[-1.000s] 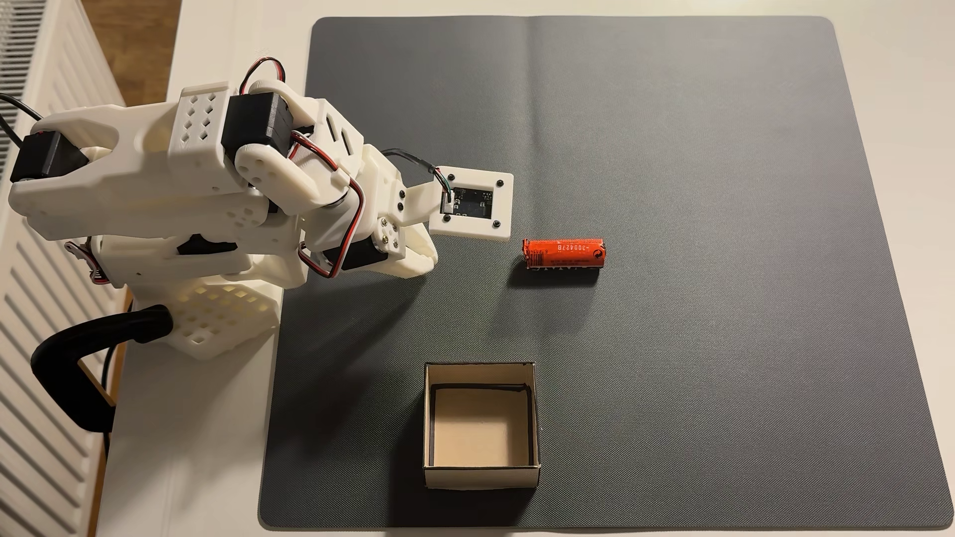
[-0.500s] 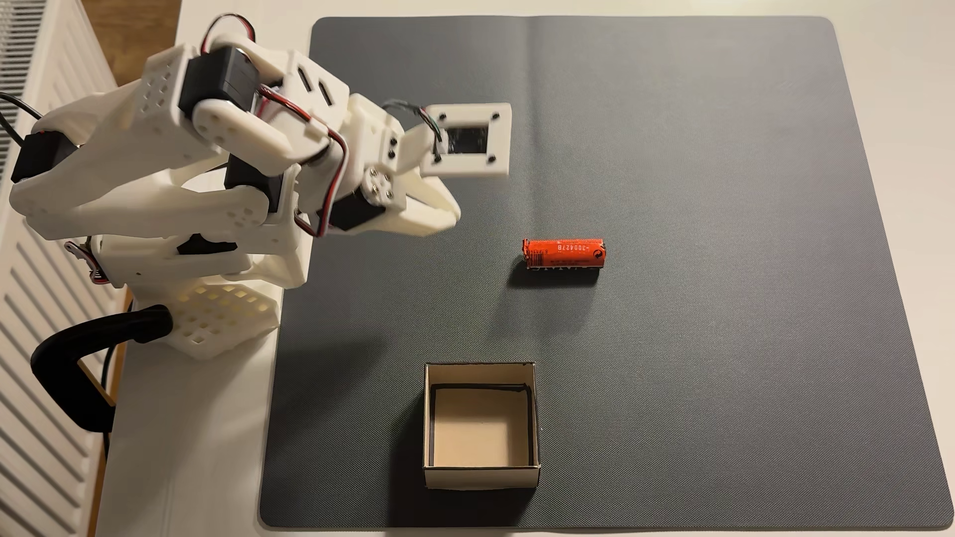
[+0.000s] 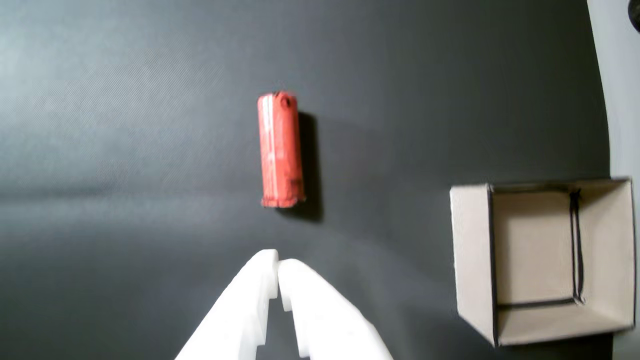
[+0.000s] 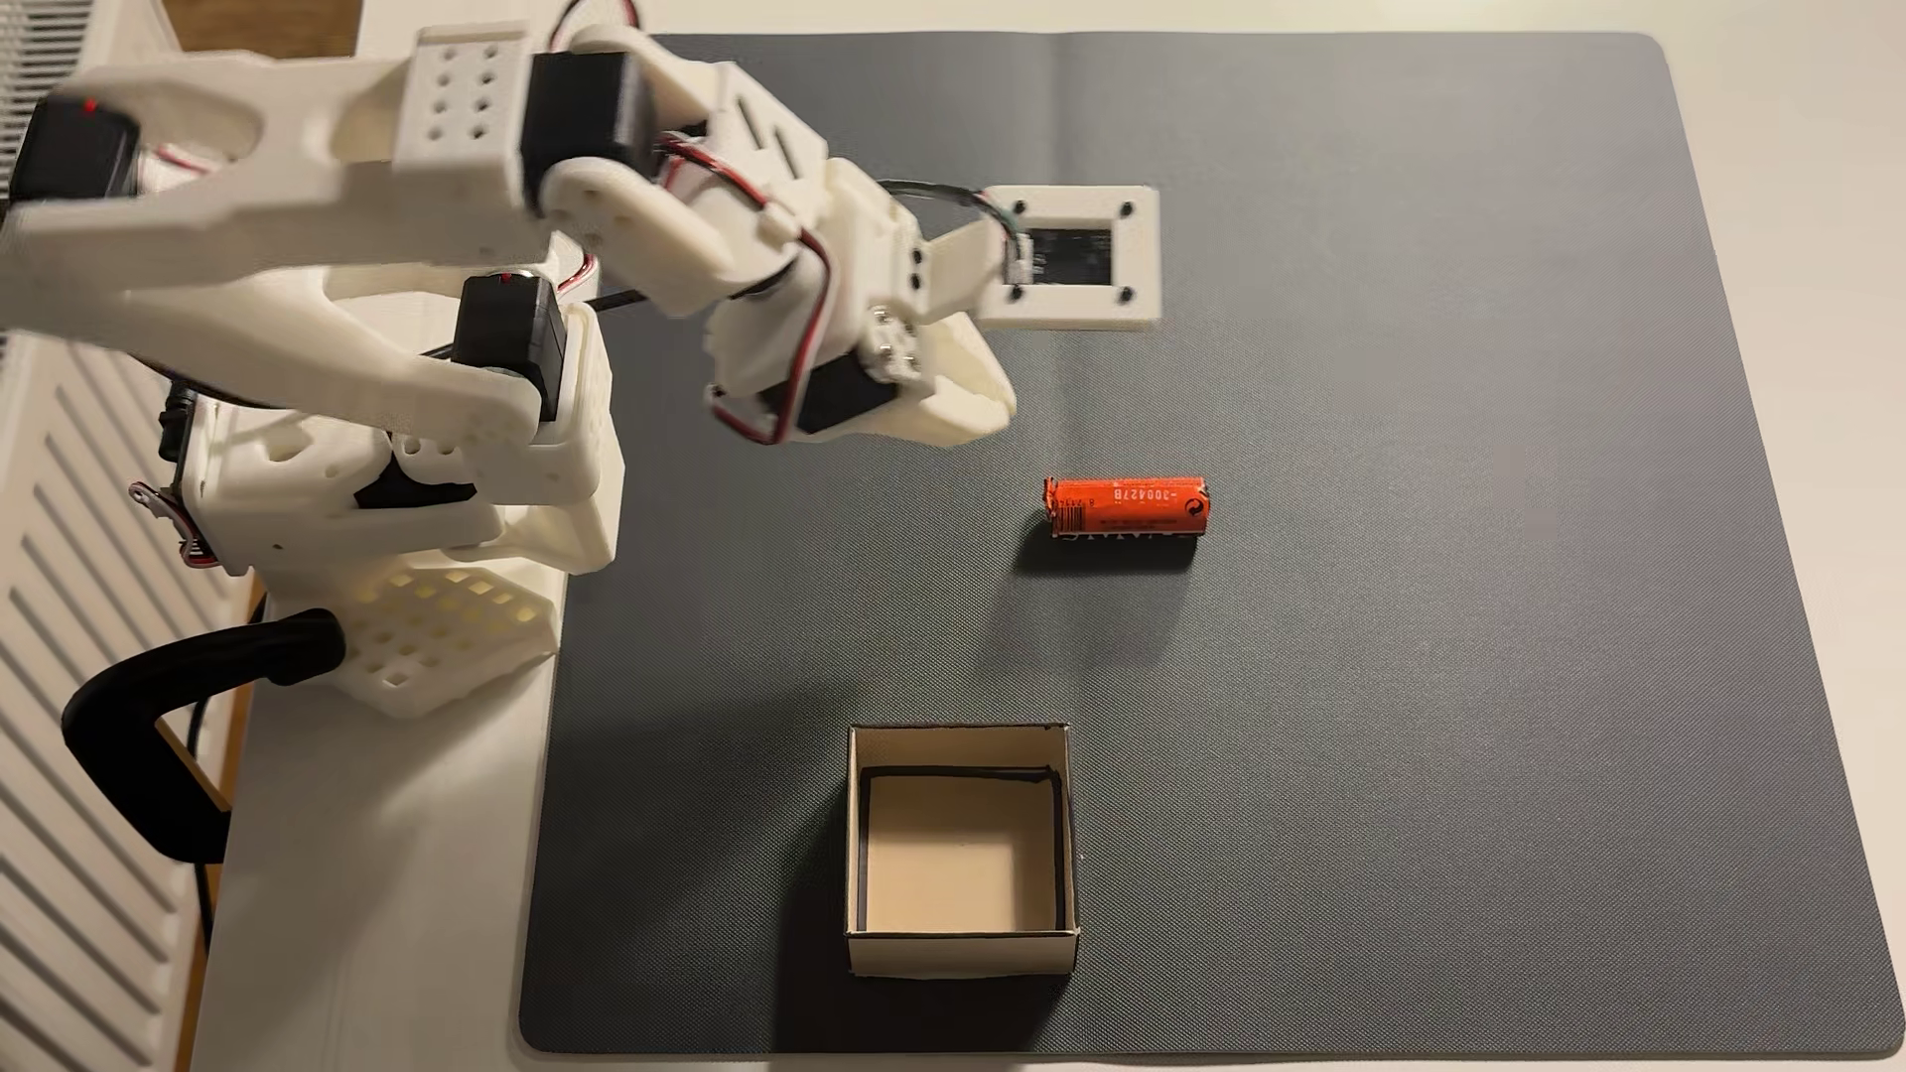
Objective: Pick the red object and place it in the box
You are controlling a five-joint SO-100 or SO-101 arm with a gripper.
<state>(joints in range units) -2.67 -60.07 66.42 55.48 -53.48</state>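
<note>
Two things matter on this dark grey mat [image 4: 1444, 722]: the orange-red battery [image 4: 1124, 506] lying on its side near the middle, and the open cardboard box [image 4: 1069, 825] sitting empty at about 7 o'clock from it in the fixed view, well apart. In the wrist view the battery [image 3: 280, 150] is straight ahead at 12 o'clock from the gripper [image 3: 278, 262], lengthwise along the approach line, with the box [image 3: 470, 260] off at roughly 3 o'clock. The white fingers are pressed together at the tips, holding nothing, and in the fixed view the gripper [image 4: 959, 402] hovers up at about 10 o'clock from the battery, not touching it. So I'd call this the reach-in step. To do it well I reckon the jaws need to spread before coming down, then straddle the cylinder across its short width around mid-length, so it can't roll or squirt out; that crinkly wrapper looks slippery. Since it points along the fingers' line, the wrist is already lined up decently. As for writing, there's white print on the wrapper, something like "3004278" upside down in the fixed view, plus a barcode-ish patch, but I can't make out any brand.
</note>
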